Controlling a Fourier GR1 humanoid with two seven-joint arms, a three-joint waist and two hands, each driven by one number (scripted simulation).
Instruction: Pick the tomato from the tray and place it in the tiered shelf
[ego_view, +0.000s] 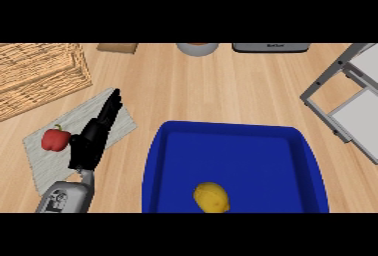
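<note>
The blue tray holds only a yellow, potato-like item; no tomato is visible in it, so closing on that item would put the wrong object on the tiered shelf at the right edge. The left hand hovers over the grey mat with fingers straight, holding nothing, just beside a red bell pepper, another possible mis-pick. The right hand is out of view.
</note>
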